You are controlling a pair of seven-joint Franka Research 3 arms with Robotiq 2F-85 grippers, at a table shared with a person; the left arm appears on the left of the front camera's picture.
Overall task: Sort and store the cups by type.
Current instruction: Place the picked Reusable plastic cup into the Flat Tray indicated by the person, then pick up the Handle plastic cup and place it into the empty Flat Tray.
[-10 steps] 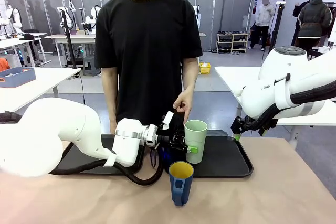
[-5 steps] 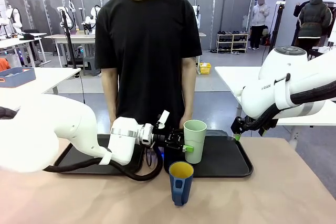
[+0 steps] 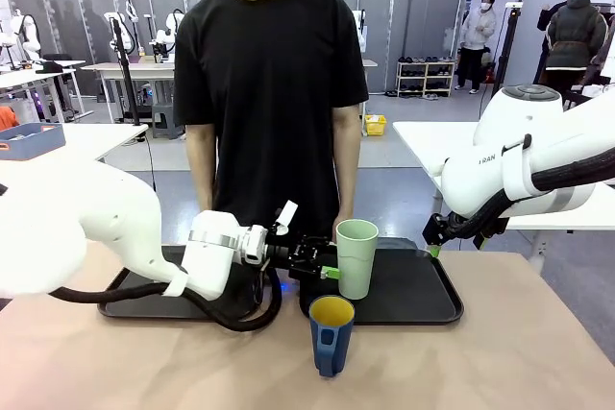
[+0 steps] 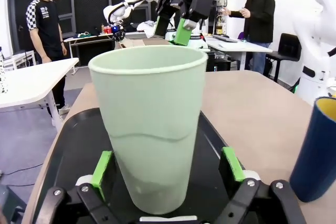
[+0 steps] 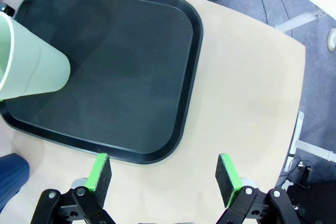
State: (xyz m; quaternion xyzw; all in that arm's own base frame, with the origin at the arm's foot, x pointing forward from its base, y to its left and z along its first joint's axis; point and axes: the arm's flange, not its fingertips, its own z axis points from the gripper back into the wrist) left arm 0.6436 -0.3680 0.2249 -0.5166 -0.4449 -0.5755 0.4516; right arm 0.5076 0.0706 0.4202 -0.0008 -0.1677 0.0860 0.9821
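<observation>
I see pale-green tumbler upright on black tray. Dark-blue mug at its 6 o'clock, on table. Left gripper straddles tumbler from 9 o'clock, released, pads clear of wall. Right gripper over tray corner, spread wide, empty.

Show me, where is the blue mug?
In the front view, the blue mug stands in the middle, just in front of the black tray holding the green tumbler.
</observation>
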